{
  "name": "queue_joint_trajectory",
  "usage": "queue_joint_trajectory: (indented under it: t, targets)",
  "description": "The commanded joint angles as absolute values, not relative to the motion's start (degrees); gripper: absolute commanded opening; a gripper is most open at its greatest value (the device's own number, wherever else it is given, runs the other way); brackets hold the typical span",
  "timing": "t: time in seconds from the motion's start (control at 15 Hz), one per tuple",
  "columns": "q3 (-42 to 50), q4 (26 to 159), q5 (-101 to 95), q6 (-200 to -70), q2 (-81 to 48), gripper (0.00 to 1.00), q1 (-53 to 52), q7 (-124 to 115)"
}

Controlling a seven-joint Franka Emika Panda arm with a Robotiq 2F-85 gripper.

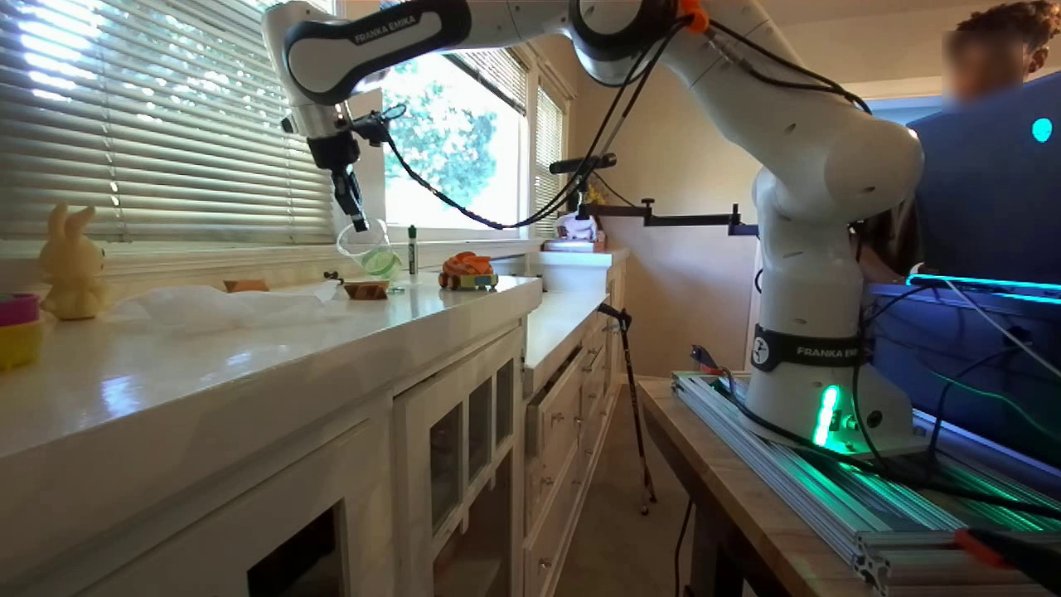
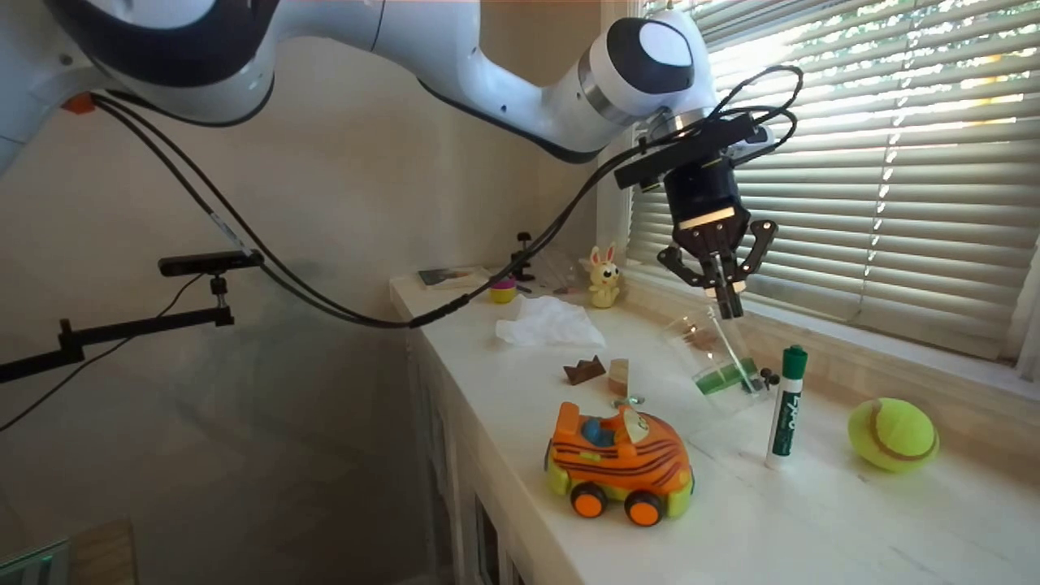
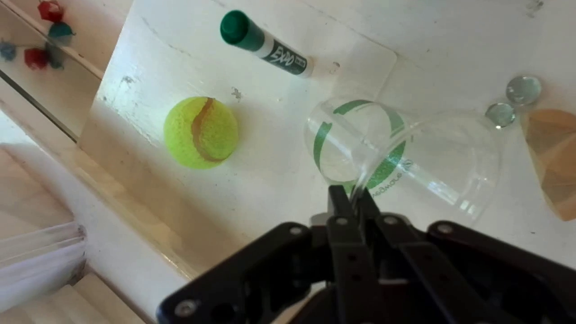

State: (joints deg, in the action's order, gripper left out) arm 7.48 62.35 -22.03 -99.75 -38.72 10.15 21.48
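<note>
In the wrist view, over a white counter (image 3: 270, 153), the gripper (image 3: 353, 197) is closed tight, pinching the rim of a tilted clear cup (image 3: 390, 165) at one o'clock. From the grip, a ball (image 3: 201, 132) lies at ten o'clock, a marker (image 3: 283, 56) stands at eleven, and beads (image 3: 523, 90) at two.

The tool (image 2: 730, 307) points downward at a slight tilt, its slim black fingers (image 3: 340, 203) pressed nearly together. Above it, the wrist (image 2: 642, 77) bends down from the white forearm (image 2: 516, 91), which reaches back, well above the tool, to the elbow (image 1: 613, 46). The base (image 1: 787, 398) stands lower, well apart from the tool.
</note>
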Motion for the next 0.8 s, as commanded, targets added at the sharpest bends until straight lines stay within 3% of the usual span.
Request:
queue_joint_trajectory:
  t: [0.0, 0.4, 0.53, 0.6, 0.67, 0.73]
  targets:
    - [8.07, 57.17, -22.31, -99.45, -41.81, 0.04, 9.54, 20.12]
    - [7.68, 54.95, -21.89, -99.41, -43.35, 0.04, 9.71, 19.26]
    - [7.55, 54.65, -21.68, -99.3, -43.64, 0.23, 9.77, 19.07]
    - [7.53, 54.47, -21.66, -99.24, -43.74, 0.39, 9.78, 19.01]
    - [7.48, 54.42, -21.58, -99.22, -43.75, 0.47, 9.81, 18.95]
    - [7.46, 54.36, -21.55, -99.22, -43.8, 0.48, 9.84, 18.89]
